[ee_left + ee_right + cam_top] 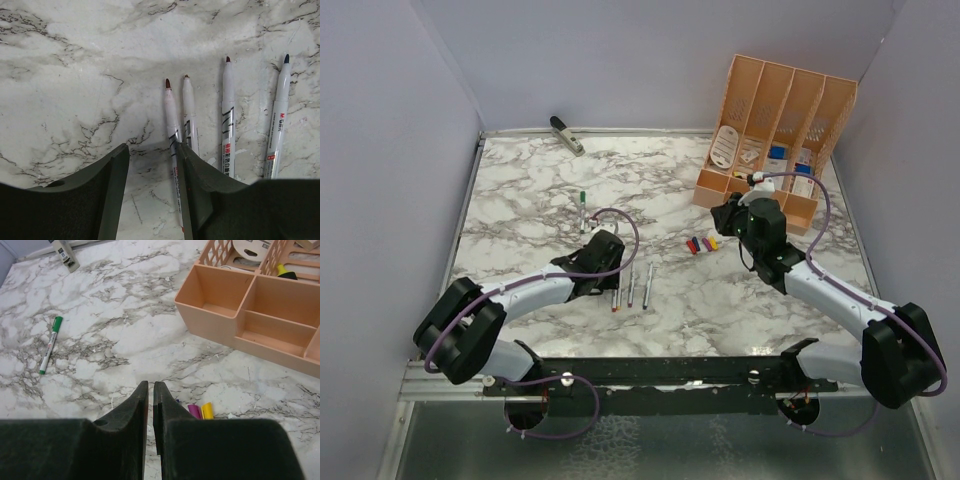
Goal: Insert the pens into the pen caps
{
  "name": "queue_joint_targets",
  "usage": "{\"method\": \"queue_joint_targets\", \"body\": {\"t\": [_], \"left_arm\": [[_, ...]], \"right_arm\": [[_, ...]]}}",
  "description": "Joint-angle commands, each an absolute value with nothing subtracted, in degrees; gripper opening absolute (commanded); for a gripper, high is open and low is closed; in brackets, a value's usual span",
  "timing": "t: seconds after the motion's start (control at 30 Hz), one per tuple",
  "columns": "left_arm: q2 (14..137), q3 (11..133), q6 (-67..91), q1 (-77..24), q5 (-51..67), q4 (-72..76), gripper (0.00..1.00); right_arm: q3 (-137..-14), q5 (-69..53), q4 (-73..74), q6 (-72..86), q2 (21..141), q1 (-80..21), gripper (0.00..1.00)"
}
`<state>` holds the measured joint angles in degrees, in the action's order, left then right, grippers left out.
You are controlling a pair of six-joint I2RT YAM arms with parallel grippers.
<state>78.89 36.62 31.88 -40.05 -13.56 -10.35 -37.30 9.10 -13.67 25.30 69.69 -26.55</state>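
Observation:
Four uncapped silvery pens lie side by side on the marble table (520,190), with red (172,125), brown (189,112), dark red (228,115) and blue (278,115) tips. My left gripper (152,150) is open and low over them (595,262). The red-tipped pen lies between the jaws, against the right finger. A fifth pen with a green end (582,205) lies apart, also in the right wrist view (50,344). The small caps (700,243) sit in a cluster; purple (194,411) and yellow (207,410) show beside my right gripper (151,386), which is shut and empty well above the table.
A peach desk organizer (775,140) with several compartments stands at the back right, its front wall close ahead of the right gripper (210,322). A grey-black stapler-like object (566,135) lies at the back left. Purple walls enclose the table.

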Motion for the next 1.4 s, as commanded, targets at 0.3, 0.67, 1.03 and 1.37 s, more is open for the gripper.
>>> {"method": "queue_joint_targets", "body": {"t": [0.3, 0.67, 1.03, 1.37], "left_arm": [[80.2, 38.6, 33.0, -41.5, -15.5, -11.4, 0.45], [82.3, 39.0, 33.9, -42.8, -15.2, -12.8, 0.44], [80.8, 39.0, 37.7, -44.3, -14.9, -23.2, 0.42], [84.7, 40.0, 39.2, -44.4, -15.4, -27.0, 0.4]], "right_arm": [[-36.5, 6.6, -15.4, 26.4, 68.8, -26.5, 0.09], [-36.3, 6.7, -15.5, 26.5, 68.1, -26.5, 0.08], [-36.2, 7.0, -14.9, 26.7, 67.4, -26.5, 0.08], [-36.4, 7.0, -15.1, 26.9, 67.7, -26.5, 0.08]]}}
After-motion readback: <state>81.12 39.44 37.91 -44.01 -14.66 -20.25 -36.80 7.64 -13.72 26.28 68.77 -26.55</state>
